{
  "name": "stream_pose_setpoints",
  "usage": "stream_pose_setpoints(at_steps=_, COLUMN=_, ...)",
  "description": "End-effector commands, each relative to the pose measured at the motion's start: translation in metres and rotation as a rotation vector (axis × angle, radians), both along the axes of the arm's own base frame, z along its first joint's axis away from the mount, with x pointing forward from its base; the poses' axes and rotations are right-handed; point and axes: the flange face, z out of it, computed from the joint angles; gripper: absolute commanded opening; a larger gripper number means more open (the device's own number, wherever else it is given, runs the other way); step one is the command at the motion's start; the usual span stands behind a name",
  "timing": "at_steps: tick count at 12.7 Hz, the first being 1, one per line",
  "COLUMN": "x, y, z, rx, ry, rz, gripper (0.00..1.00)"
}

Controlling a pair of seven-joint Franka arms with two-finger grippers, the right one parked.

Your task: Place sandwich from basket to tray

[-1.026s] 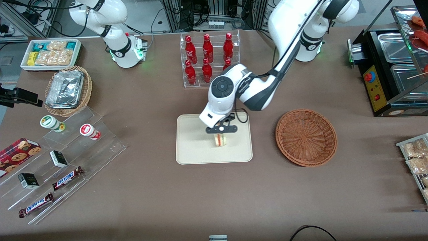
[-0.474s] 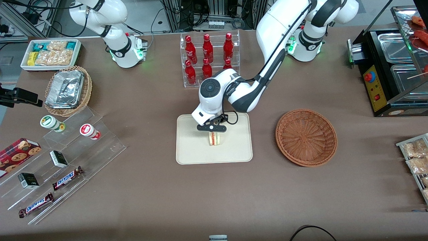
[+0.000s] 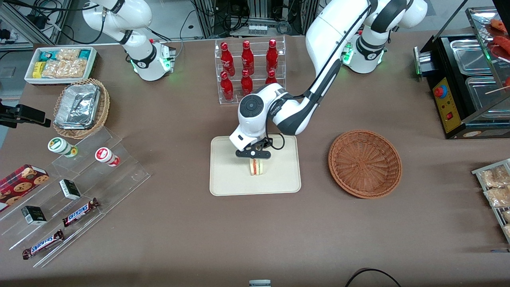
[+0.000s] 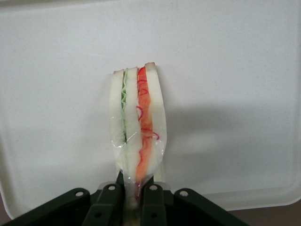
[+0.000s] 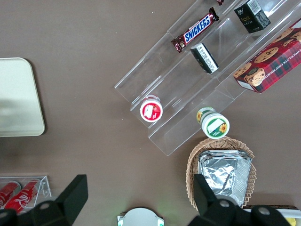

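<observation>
In the lower left of the front view, nearest the camera, two Snickers bars (image 3: 59, 229) lie on clear acrylic steps (image 3: 75, 191) with small dark boxes (image 3: 69, 189), a cookie box (image 3: 20, 181) and two round tubs (image 3: 61, 146) on the higher tiers. At frame centre the cream tray (image 3: 227, 179) holds the sandwich (image 3: 256, 167), which stands on edge near the tray's middle, its red and green filling layers facing the camera. The reddish-brown basket (image 3: 365, 163), toward the working arm's end of the table, has nothing in it. Farther from the camera, a tan wicker basket (image 3: 101, 109) holds a crumpled foil container (image 3: 77, 105), a white box (image 3: 93, 59) holds snack packets, and a clear rack (image 3: 250, 71) holds red bottles. The left arm reaches down from the upper right of the frame, elbow bent, wrist pointing down over the tray. Its gripper (image 3: 254, 155) sits just above the sandwich; in the wrist view the fingers (image 4: 153, 200) are closed on the wrapped sandwich's (image 4: 137, 127) narrow end, pinching it. Compared with half a second ago, the gripper and sandwich have shifted only slightly; a second ago both were higher over the tray.
</observation>
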Motion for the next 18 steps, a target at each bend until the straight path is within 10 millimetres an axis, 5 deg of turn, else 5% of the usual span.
stream_pose_setpoints(at_steps=1, x=0.004, y=-0.004, z=0.001, rx=0.0, ry=-0.022, rz=-0.008, gripper=1.0)
stream_pose_setpoints(at_steps=3, x=0.009, y=-0.002, z=0.016, rx=-0.004, ry=-0.029, rz=0.0, gripper=1.0)
stream_pose_setpoints(at_steps=6, x=0.007, y=0.012, z=0.099, rx=0.022, ry=-0.033, rz=0.02, gripper=1.0)
stream_pose_setpoints(at_steps=9, x=0.029, y=0.073, z=0.188, rx=0.046, ry=-0.031, rz=0.099, gripper=1.0)
stream_pose_setpoints(at_steps=12, x=0.055, y=0.152, z=0.249, rx=0.021, ry=-0.085, rz=0.206, gripper=1.0)
stream_pose_setpoints(at_steps=18, x=0.056, y=0.282, z=0.315, rx=0.065, ry=-0.08, rz=0.163, gripper=1.0)
